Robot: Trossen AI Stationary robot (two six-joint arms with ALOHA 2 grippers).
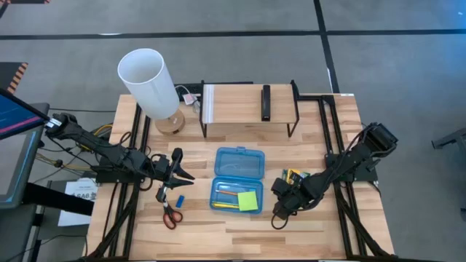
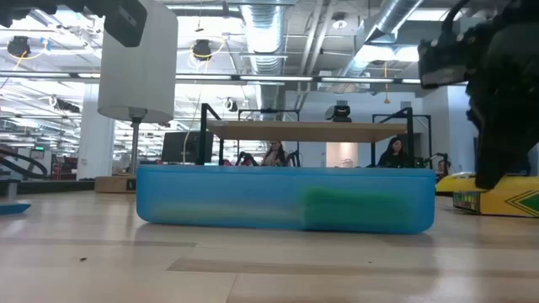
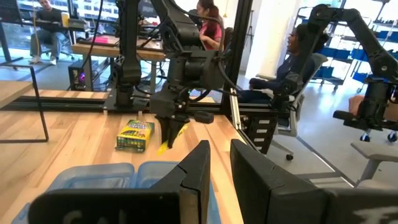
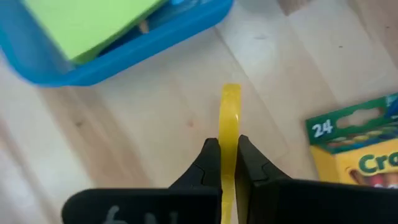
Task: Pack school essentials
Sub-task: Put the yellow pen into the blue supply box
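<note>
From above, the open blue case (image 1: 237, 179) lies in the middle of the table (image 1: 320, 131), with a green pad (image 1: 249, 201) and pencils (image 1: 227, 195) inside. The left gripper (image 1: 177, 172) is left of the case, its fingers nearly closed; red scissors (image 1: 170, 214) and a small blue eraser (image 1: 180, 200) lie just below it. The right gripper (image 1: 280, 209) is right of the case, beside the crayon box (image 1: 294, 177).

At table height, the case (image 2: 286, 199) fills the middle (the pad (image 2: 354, 207) shows through its wall), and the crayon box (image 2: 497, 202) lies at the right edge.

The left wrist camera sees the crayon box (image 3: 135, 134) and the right gripper (image 3: 170, 132) pinching a thin yellow piece (image 3: 168, 141).

The right wrist camera shows the right gripper (image 4: 228, 152) pressed on the thin yellow piece (image 4: 231, 118), held over bare table between the case (image 4: 118, 59) and the crayon box (image 4: 360, 149), where "24" can be read.
</note>
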